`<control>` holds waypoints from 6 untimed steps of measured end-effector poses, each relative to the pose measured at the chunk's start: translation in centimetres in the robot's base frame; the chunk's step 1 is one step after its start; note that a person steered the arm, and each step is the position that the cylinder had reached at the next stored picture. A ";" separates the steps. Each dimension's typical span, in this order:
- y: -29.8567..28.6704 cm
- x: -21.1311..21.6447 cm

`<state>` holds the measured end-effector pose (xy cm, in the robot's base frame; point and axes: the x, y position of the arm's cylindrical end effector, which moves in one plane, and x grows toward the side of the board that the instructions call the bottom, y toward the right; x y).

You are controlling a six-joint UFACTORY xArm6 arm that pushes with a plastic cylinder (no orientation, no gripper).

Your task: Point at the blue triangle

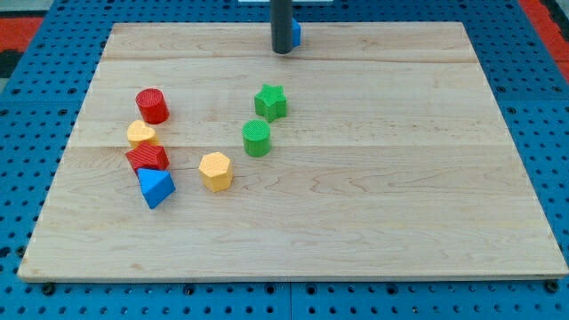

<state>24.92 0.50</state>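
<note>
The blue triangle (pixel 156 187) lies on the wooden board (pixel 373 178) at the view's lower left, just below a red block. My tip (pixel 282 52) stands near the board's top edge, far up and to the right of the blue triangle. It is right beside another blue block (pixel 295 35), which is mostly hidden behind the rod, so its shape cannot be made out.
A red cylinder (pixel 152 105), a yellow heart-like block (pixel 140 134) and a red block (pixel 148 158) form a column above the blue triangle. A yellow hexagon (pixel 215 171), a green cylinder (pixel 257 138) and a green star (pixel 271 101) lie mid-board.
</note>
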 end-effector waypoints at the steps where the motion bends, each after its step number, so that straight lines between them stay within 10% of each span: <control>1: 0.5 5.1; 3: 5.8 20.0; 5: -12.4 34.0; 6: -18.1 33.6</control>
